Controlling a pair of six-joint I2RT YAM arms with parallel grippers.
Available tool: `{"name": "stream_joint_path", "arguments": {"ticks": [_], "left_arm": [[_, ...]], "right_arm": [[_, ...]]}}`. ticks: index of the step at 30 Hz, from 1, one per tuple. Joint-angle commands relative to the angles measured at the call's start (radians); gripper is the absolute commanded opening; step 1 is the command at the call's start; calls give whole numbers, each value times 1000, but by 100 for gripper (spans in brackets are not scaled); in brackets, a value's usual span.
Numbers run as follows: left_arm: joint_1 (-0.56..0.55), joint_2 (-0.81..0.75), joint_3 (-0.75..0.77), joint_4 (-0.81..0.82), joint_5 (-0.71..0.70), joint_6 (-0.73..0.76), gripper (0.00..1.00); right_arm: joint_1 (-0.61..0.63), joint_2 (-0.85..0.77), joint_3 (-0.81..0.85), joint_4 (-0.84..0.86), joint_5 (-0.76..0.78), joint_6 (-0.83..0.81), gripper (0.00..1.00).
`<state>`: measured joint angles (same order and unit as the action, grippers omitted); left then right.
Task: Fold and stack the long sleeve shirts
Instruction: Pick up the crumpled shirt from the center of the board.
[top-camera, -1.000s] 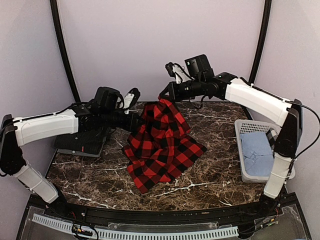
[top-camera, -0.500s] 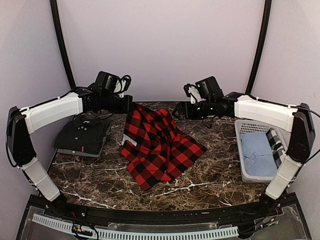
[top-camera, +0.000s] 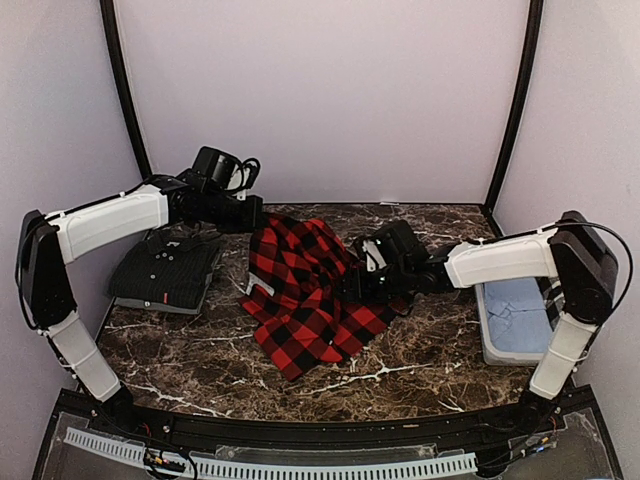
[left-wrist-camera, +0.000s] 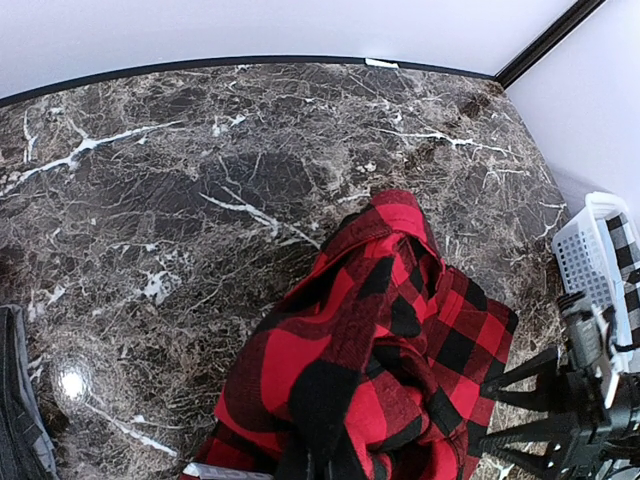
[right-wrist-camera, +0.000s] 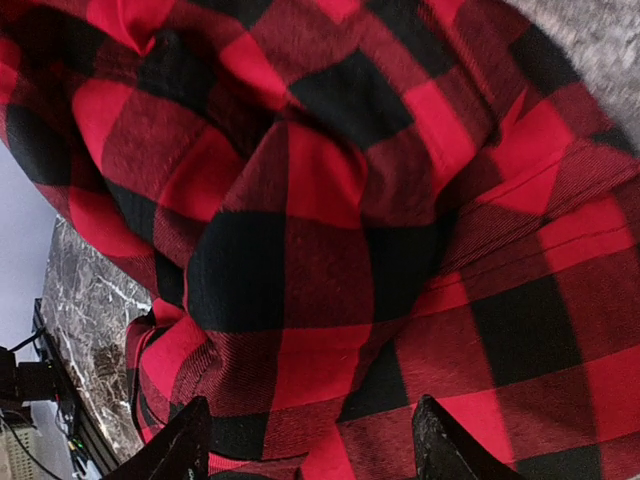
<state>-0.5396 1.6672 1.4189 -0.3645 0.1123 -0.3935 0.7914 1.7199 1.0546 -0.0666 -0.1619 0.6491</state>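
Observation:
The red-and-black flannel shirt (top-camera: 305, 310) lies crumpled on the middle of the marble table. Its upper left corner is lifted, and my left gripper (top-camera: 257, 213) is shut on it. In the left wrist view the cloth (left-wrist-camera: 370, 340) runs straight out of the closed jaws (left-wrist-camera: 325, 462). My right gripper (top-camera: 352, 285) hovers low over the flannel's right half. Its two fingertips (right-wrist-camera: 190, 435) stand wide apart above the checked cloth (right-wrist-camera: 330, 250), holding nothing. The dark charcoal shirt (top-camera: 165, 272) lies folded at the left of the table.
A white basket (top-camera: 487, 345) with light blue cloth inside stands at the table's right edge, and it also shows in the left wrist view (left-wrist-camera: 585, 250). Marble table top (top-camera: 420, 350) shows in front of the flannel. The back wall is close behind both arms.
My right gripper has let go of the flannel's raised corner, opened, and dropped down-left over the cloth. The shirt has sunk onto the table. My left gripper still holds its corner, moved back.

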Motion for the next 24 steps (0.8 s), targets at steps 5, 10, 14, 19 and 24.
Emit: {"name": "stream_joint_path", "arguments": {"ticks": [5,10,14,19,24], "left_arm": [[10,10,4,-11,28,-10,0],[10,16,-1,-1,42,-17,0],[10,17,-1,3,48,-19,0],[10,16,-2,7,51,-19,0],[10,7,-3,11,50,-17,0]], "right_arm": [[22,79,-118,335,-146,186,69],[22,142,-138,438,-194,256,65],[22,183,-149,521,-219,312,64],[22,199,-154,575,-218,349,49],[22,185,-152,563,-195,352,21]]}}
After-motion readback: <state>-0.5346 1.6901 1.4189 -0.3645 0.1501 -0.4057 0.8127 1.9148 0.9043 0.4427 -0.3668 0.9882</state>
